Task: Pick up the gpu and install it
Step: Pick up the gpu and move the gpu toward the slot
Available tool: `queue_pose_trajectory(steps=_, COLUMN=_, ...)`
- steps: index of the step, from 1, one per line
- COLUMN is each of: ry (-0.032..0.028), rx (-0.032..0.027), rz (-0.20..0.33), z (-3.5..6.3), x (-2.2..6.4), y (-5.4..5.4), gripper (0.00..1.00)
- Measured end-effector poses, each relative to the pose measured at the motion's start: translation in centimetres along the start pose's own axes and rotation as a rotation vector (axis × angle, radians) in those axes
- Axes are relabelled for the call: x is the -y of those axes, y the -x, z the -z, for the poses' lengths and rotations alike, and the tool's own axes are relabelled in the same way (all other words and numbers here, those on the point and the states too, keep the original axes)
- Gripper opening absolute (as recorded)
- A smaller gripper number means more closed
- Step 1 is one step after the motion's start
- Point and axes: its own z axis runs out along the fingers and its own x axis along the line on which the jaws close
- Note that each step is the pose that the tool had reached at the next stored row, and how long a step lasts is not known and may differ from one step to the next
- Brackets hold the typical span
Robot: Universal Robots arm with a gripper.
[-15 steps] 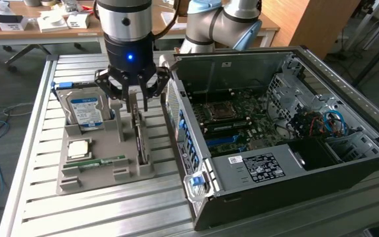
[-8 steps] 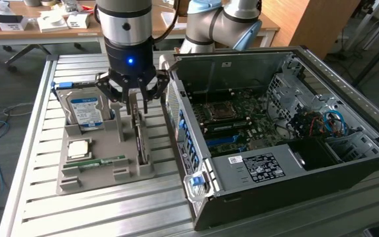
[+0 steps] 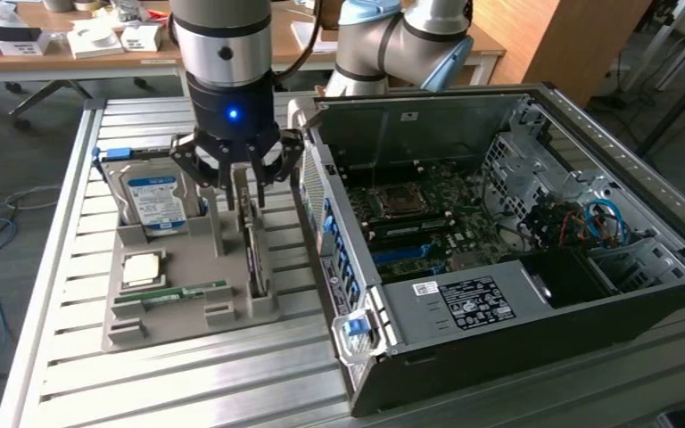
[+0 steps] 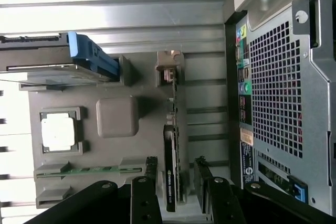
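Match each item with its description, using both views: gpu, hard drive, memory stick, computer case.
Column 1:
1. gpu
2. hard drive
3. memory stick
4. computer case

Column 2:
A. green, thin, in a narrow slot
B. side open, on the exterior view's right
C. standing on edge between the fingers of the open claw
D. upright, with a blue-and-white label

Pairs: 1-C, 2-D, 3-A, 4-B
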Motion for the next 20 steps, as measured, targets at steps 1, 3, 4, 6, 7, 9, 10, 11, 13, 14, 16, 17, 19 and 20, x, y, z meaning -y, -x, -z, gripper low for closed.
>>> queue_pose_trajectory(steps=1, ry=-0.0001, rx=-0.0001, rz=0.0, z=-0.18, x=0.06, y=0.0, gripper=0.42)
queue_pose_trajectory(steps=3, ry=-0.0001, rx=-0.0001, rz=0.0, z=-0.53, x=0.1, y=0.0, gripper=0.42)
queue_pose_trajectory(steps=4, ry=-0.0001, rx=-0.0002, rz=0.0, z=-0.69, x=0.11, y=0.0, gripper=0.42)
queue_pose_trajectory(steps=6, ry=-0.0002, rx=-0.0002, rz=0.0, z=-0.7, x=0.11, y=0.0, gripper=0.42)
queue_pose_trajectory(steps=7, ry=-0.0002, rx=-0.0003, rz=0.0, z=-0.69, x=0.11, y=0.0, gripper=0.42)
queue_pose_trajectory(steps=9, ry=0.0, rx=-0.0001, rz=0.0, z=-0.75, x=0.11, y=0.0, gripper=0.42)
queue_pose_trajectory(steps=10, ry=0.0001, rx=0.0, rz=0.0, z=-0.87, x=0.12, y=0.0, gripper=0.42)
queue_pose_trajectory(steps=11, ry=0.0, rx=-0.0001, rz=0.0, z=-1.05, x=0.13, y=0.0, gripper=0.42)
queue_pose_trajectory(steps=13, ry=-0.0002, rx=-0.0005, rz=0.0, z=-1.41, x=0.16, y=0.0, gripper=0.42)
queue_pose_trajectory(steps=14, ry=-0.0001, rx=-0.0009, rz=0.0, z=-1.58, x=0.18, y=0.0, gripper=0.42)
queue_pose_trajectory(steps=16, ry=-0.0002, rx=-0.0016, rz=0.0, z=-1.93, x=0.21, y=0.0, gripper=0.42)
queue_pose_trajectory(steps=17, ry=-0.0002, rx=-0.0018, rz=0.0, z=-2.08, x=0.21, y=0.0, gripper=0.42)
queue_pose_trajectory(steps=19, ry=-0.0004, rx=-0.0019, rz=0.0, z=-2.23, x=0.22, y=0.0, gripper=0.42)
queue_pose_trajectory(steps=20, ry=-0.0005, rx=-0.0021, rz=0.0, z=-2.25, x=0.22, y=0.0, gripper=0.42)
